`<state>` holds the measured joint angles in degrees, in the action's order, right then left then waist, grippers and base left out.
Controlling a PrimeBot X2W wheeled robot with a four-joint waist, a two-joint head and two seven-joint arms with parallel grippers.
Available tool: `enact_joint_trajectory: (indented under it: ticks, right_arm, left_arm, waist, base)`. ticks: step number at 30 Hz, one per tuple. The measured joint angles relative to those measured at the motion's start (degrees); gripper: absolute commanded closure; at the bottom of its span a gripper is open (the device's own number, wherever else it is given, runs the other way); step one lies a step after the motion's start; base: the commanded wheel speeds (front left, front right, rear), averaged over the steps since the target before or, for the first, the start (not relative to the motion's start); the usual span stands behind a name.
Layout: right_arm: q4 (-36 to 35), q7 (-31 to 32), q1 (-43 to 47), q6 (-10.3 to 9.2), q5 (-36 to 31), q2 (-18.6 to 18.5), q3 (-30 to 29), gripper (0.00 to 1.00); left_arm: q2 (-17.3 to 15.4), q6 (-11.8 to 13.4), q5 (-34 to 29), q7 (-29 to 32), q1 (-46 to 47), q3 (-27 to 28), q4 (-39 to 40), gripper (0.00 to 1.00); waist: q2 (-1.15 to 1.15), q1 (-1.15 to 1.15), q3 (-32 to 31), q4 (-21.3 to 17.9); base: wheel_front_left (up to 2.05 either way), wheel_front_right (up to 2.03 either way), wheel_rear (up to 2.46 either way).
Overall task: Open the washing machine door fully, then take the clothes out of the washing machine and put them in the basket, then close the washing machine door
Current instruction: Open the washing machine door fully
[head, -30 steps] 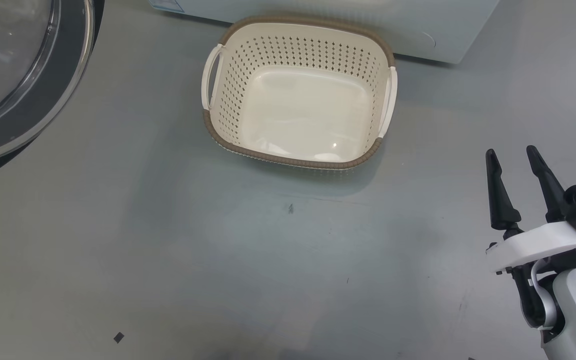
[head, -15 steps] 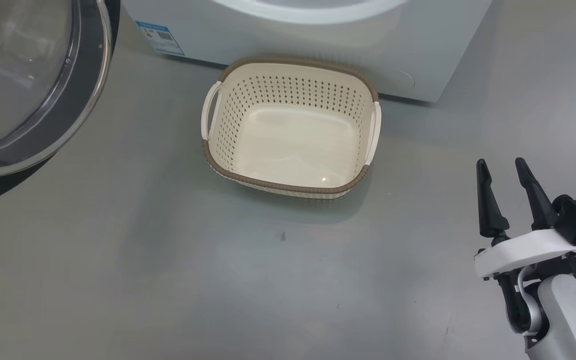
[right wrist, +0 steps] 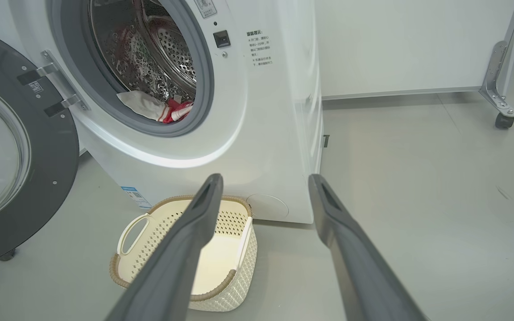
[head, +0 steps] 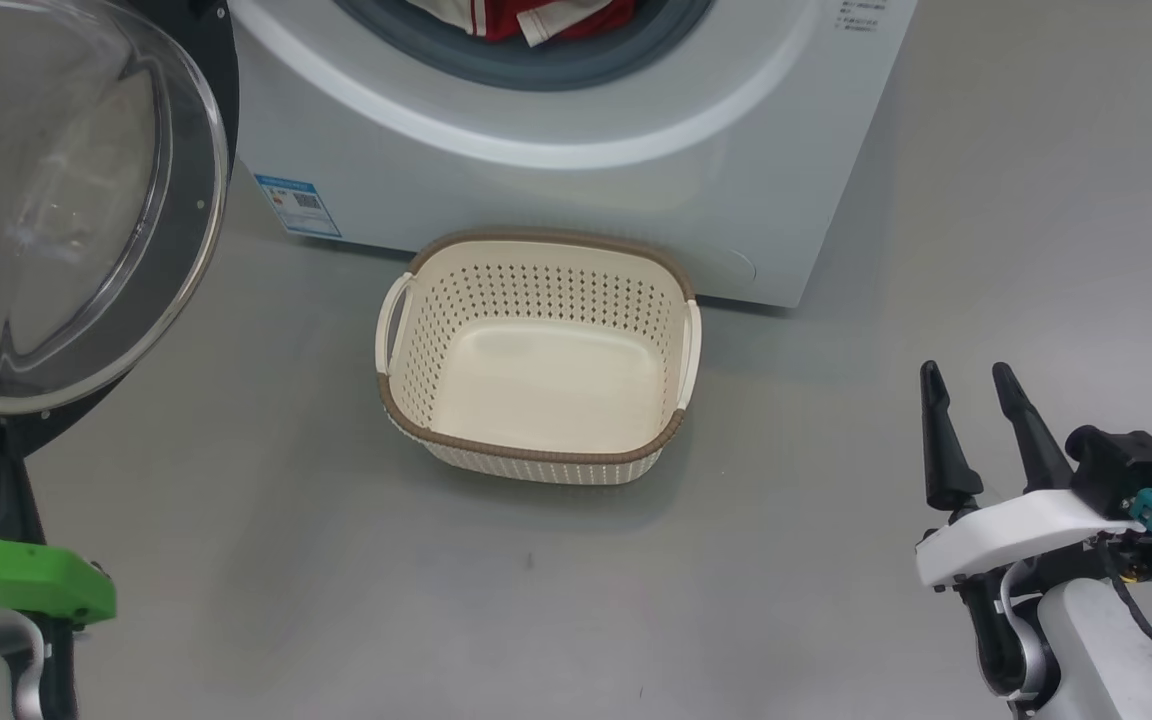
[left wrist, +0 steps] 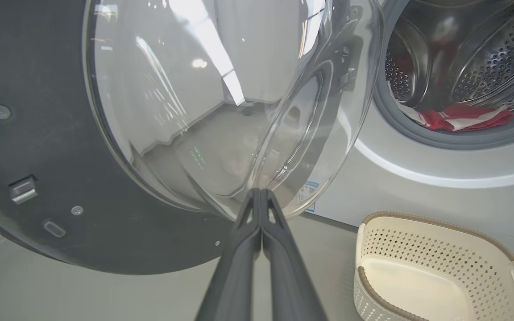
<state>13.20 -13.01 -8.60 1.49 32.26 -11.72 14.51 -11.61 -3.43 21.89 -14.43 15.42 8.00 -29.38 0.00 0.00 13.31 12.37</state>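
1. Grey smooth floor (head: 236,600) is running under everything; we are facing the washing machine (head: 576,190), a white front-loader at the far side.
2. We are logging the washing machine door (head: 66,220) as swung wide to the left, matte inner face and bulging clear glass turning toward us; we are judging it fully open or nearly so.
3. The clothes (left wrist: 462,118) are lying in the mouth of the drum (right wrist: 167,49), far from and above both grippers: a red bundle with white stripe trim beside a white piece, long axis running left to right along the lower lip of the gasket (head: 536,65).
4. The basket (head: 536,455), cream with a brown rim, is sitting empty on the floor just in front of the machine.
5. The left gripper (left wrist: 260,192) is hanging near left, fingers pressed together on nothing, tips just by the door's glass; we cannot tell contact.
6. The right gripper (head: 964,372) is hovering near right, jaws spread wide and empty; we are judging it the readier arm for reaching in.
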Motion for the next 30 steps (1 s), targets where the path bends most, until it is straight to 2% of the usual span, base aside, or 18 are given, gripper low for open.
enact_joint_trajectory:
  ticks: [14,22,30]
  right_arm:
    - [1.24,-0.51,2.93,0.97,0.49,2.21,0.97,0.0]
    - [1.15,-0.77,3.44,0.97,0.48,2.55,0.94,0.0]
    - [0.93,-0.92,4.37,0.97,0.43,2.56,0.42,0.0]
  left_arm:
    - [2.49,-0.92,-2.52,0.0,-7.98,-2.83,6.16,1.0]
    - [6.19,-0.96,-2.52,0.0,-11.49,-4.41,9.35,1.0]
    - [7.13,-0.92,-3.2,0.0,-12.78,-5.31,13.37,1.0]
  waist:
    - [0.0,0.0,-7.48,-5.69]
    - [0.0,0.0,-9.3,-9.44]
    - [0.0,0.0,-9.64,-12.12]
  base:
    - [0.0,0.0,0.0]
    - [0.0,0.0,0.0]
    - [0.0,0.0,0.0]
